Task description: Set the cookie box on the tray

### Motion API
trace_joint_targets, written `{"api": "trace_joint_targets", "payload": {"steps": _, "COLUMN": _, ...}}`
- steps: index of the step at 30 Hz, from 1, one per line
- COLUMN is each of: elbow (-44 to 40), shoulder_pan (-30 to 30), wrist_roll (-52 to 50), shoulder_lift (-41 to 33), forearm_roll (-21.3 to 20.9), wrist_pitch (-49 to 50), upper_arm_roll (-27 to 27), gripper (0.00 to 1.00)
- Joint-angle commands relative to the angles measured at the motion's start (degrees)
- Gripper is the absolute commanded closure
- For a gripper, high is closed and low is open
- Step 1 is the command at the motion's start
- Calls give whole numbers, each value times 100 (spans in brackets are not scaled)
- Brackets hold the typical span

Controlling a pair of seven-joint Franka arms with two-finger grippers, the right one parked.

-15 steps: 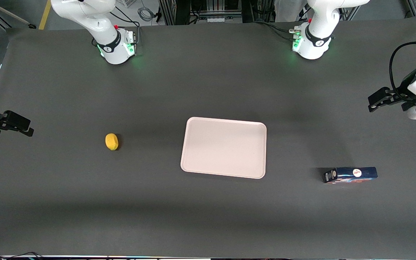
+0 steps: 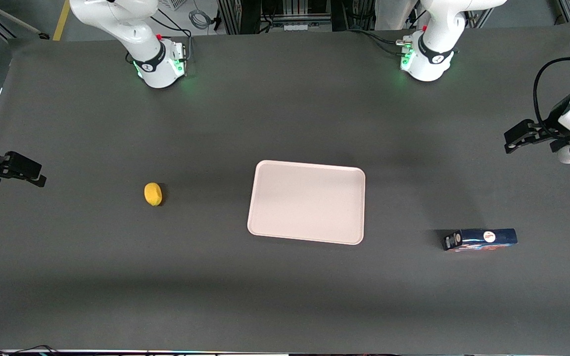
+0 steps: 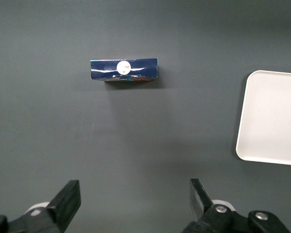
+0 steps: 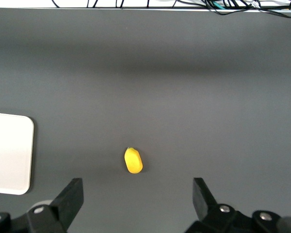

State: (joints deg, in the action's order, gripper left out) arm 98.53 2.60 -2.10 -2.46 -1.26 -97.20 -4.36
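Observation:
The cookie box (image 2: 481, 240) is a slim navy carton with a round white logo, lying flat on the dark table toward the working arm's end. It also shows in the left wrist view (image 3: 124, 69). The pale pinkish tray (image 2: 307, 201) lies bare at the middle of the table, well apart from the box, and one rounded end of the tray (image 3: 271, 119) shows to the wrist camera. My gripper (image 2: 511, 140) hangs above the table, farther from the front camera than the box. In the wrist view the gripper (image 3: 134, 194) is open, with only bare table between its fingers.
A small yellow lump (image 2: 153, 194) lies toward the parked arm's end of the table, beside the tray; it shows in the right wrist view (image 4: 133, 160) too. The two arm bases (image 2: 426, 59) stand along the table edge farthest from the front camera.

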Motion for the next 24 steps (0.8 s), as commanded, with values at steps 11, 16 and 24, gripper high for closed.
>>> {"api": "trace_joint_targets", "payload": {"steps": 11, "elbow": -71, "shoulder_pan": -93, "wrist_roll": 560, "shoulder_lift": 53, "forearm_roll": -15, "wrist_pitch": 61, "upper_arm_roll": 67, "gripper": 0}}
{"api": "trace_joint_targets", "payload": {"steps": 16, "elbow": -71, "shoulder_pan": -67, "wrist_roll": 1579, "shoulder_lift": 106, "forearm_roll": -33, "wrist_pitch": -9, "upper_arm_roll": 76, "gripper": 0}}
{"api": "trace_joint_targets", "payload": {"steps": 24, "elbow": -62, "shoulder_pan": 109, "wrist_roll": 3758, "shoulder_lift": 308, "forearm_roll": -103, "wrist_pitch": -317, "upper_arm_roll": 85, "gripper": 0}}
